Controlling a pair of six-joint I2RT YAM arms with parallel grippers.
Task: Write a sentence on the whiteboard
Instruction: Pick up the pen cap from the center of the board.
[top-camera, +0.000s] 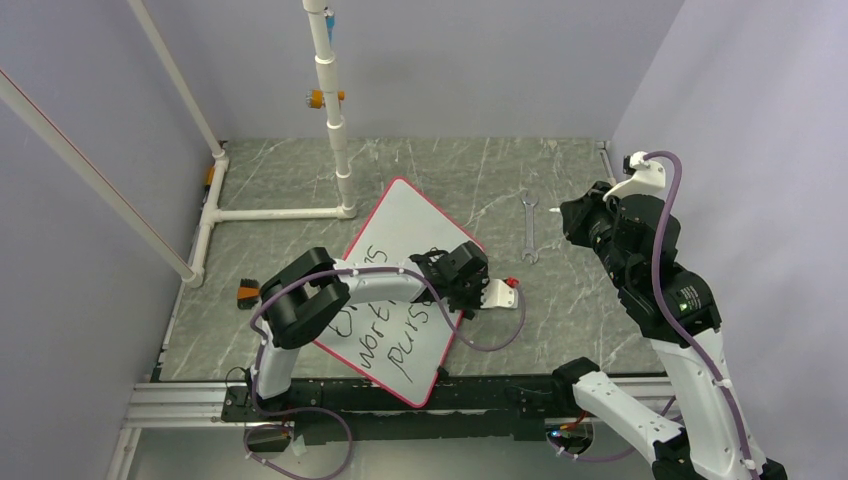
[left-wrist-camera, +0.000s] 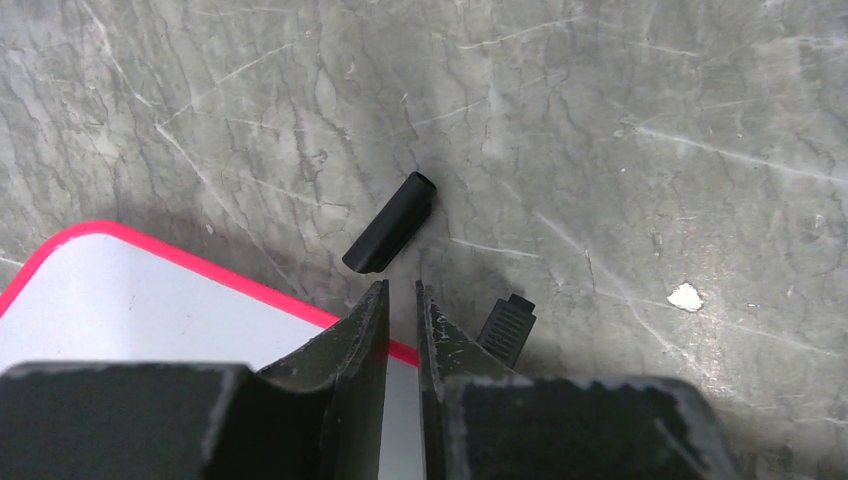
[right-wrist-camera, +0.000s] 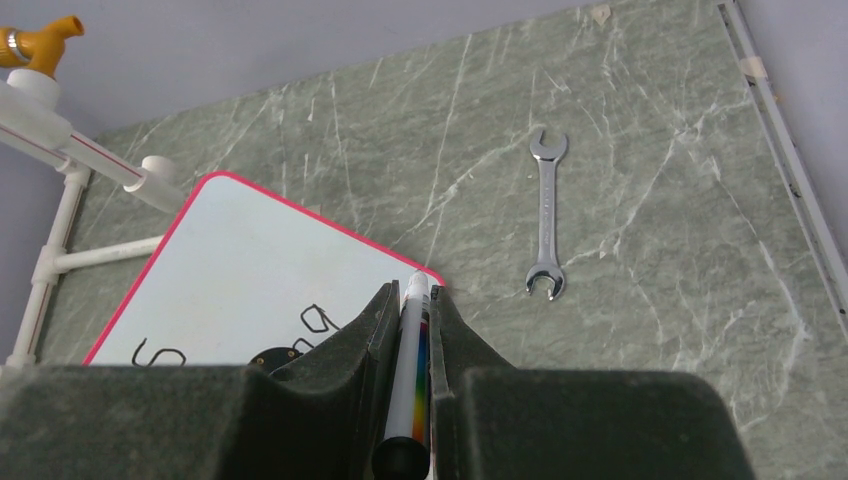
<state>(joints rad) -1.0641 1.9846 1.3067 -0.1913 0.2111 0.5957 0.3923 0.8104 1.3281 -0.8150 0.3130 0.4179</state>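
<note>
With the sentence (top-camera: 392, 338) on the whiteboard (top-camera: 410, 215) lying askew mid-table, we hold the marker (right-wrist-camera: 408, 370) pinched in the right gripper (right-wrist-camera: 408, 292) well clear of it, while the left gripper (left-wrist-camera: 401, 295), jaws nearly together and empty, hovers over its rim, probably going for the cap (left-wrist-camera: 390, 222) just beside it.

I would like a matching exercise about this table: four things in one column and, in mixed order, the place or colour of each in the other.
Things:
1 marker
2 cap
3 wrench
4 whiteboard

Place or colour:
a silver, lying on the table apart from the board
b white, with a red rim
c held between the fingers of the right gripper
d black, lying on the table close to the board's rim

Pairs: 1-c, 2-d, 3-a, 4-b
</note>
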